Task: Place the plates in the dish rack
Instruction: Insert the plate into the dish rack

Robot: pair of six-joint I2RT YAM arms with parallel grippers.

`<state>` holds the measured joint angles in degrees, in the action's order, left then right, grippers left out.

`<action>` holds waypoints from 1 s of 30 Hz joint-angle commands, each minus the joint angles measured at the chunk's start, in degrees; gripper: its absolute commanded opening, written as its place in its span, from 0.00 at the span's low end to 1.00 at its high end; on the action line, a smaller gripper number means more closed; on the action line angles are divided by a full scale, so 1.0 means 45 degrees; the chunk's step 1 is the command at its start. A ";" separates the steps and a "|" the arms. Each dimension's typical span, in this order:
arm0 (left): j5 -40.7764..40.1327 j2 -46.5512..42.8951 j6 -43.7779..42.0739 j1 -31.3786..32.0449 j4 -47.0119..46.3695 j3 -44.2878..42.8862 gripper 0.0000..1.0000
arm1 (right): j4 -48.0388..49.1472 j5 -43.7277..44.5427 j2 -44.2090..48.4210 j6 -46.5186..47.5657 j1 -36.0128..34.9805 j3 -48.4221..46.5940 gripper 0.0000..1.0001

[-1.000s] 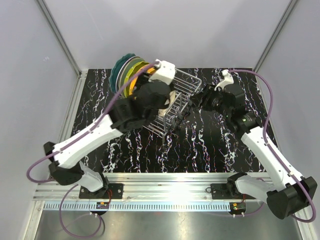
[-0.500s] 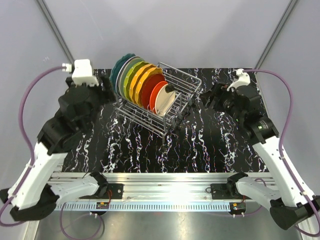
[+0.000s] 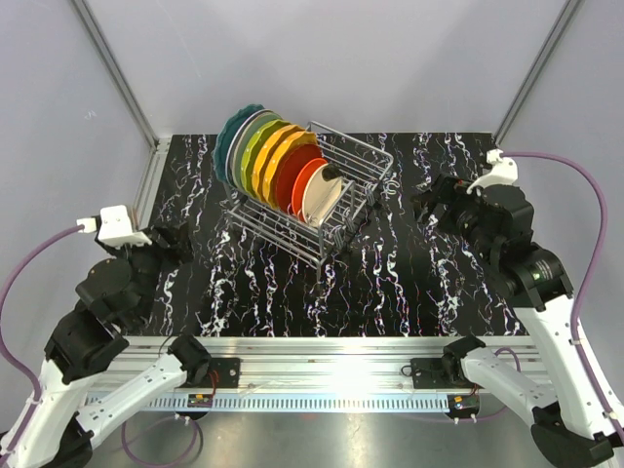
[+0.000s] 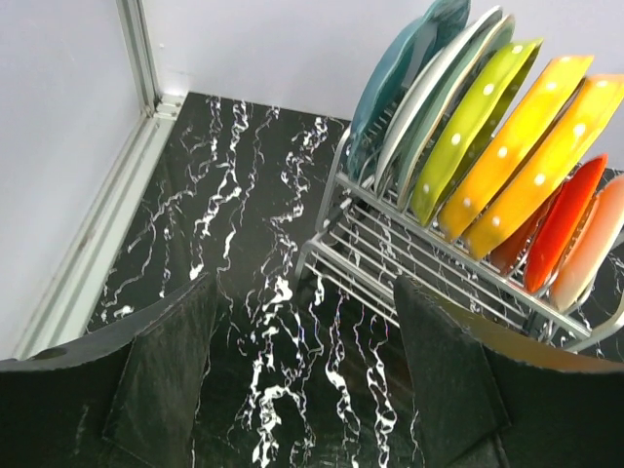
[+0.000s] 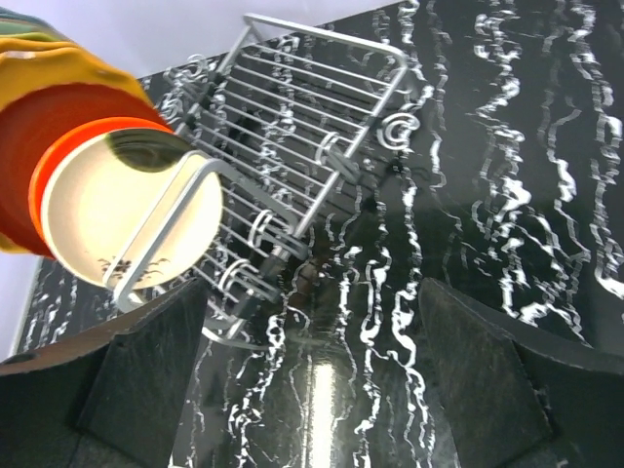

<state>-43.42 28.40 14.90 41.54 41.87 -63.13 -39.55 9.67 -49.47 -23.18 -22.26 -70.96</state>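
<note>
The silver wire dish rack (image 3: 353, 200) stands at the table's back middle. Several plates stand upright in its slots: teal (image 3: 234, 136), mint green, yellow-green (image 3: 255, 151), dotted orange (image 3: 278, 156), red-orange (image 3: 302, 180) and cream (image 3: 322, 195). The left wrist view shows the same row, teal (image 4: 405, 73) to red-orange (image 4: 565, 219), over the rack (image 4: 409, 253). The right wrist view shows the cream plate (image 5: 127, 214) and the rack's bare end (image 5: 312, 117). My left gripper (image 3: 175, 242) is open and empty, left of the rack. My right gripper (image 3: 429, 203) is open and empty, right of it.
The table is black marble with white veins (image 3: 390, 283). A metal frame rail (image 3: 151, 180) runs along its left edge, grey walls stand behind and at both sides. An aluminium rail (image 3: 322, 351) with the arm bases runs along the near edge.
My left arm has drawn back from over the rack to the near left, leaving the plates standing in it. My right arm has drawn back to the right.
</note>
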 commanded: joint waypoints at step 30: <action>-0.0683 -0.1547 0.1534 -0.0032 0.0696 0.2116 0.81 | 0.0704 0.3964 -0.0471 0.0327 0.0045 0.1511 1.00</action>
<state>-44.36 20.38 21.26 41.50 46.70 -52.84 -39.64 26.00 -52.80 -22.39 -22.17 -64.45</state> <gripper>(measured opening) 0.802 0.994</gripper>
